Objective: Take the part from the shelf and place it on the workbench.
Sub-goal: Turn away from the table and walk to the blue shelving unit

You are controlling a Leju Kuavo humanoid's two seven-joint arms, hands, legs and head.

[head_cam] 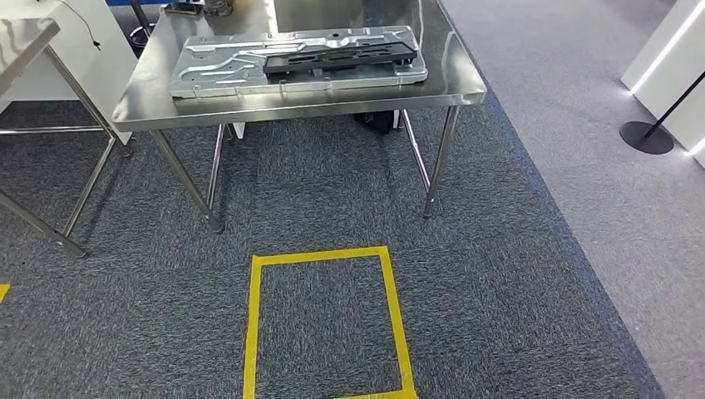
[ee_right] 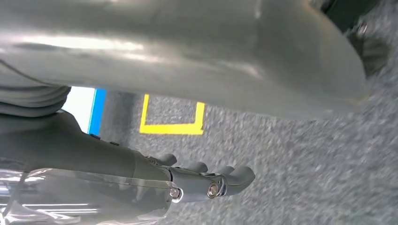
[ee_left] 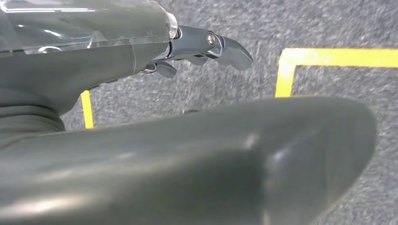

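At the far left of the head view stands the corner of a second steel desk point(head_cam: 25, 37) with thin legs. Right of it, straight ahead, is the main steel desk point(head_cam: 449, 79). On it lies a wide grey metal panel point(head_cam: 216, 71), flat, and on that panel rests a long black part point(head_cam: 341, 56), lengthwise, toward the panel's right half. No shelf is in sight, so the black part appears to be the task's thing already lying on the desk, though I cannot be certain of that. On the carpet before the desk is a yellow tape square point(head_cam: 324, 320); further right, pale floor and a round black stand base point(head_cam: 646, 137).

The left hand point(ee_left: 206, 49) hangs over the carpet near the yellow tape, fingers straight and loosely apart, holding nothing. The right hand point(ee_right: 206, 183) likewise hangs over the carpet with fingers out and nothing in it.

If placing is done, the sound course is to keep both arms low and clear of the desk edge. If another part must be fetched, the robot should turn toward the shelf squarely, stand inside the tape square when returning, and set the piece down flat without nudging the panel.
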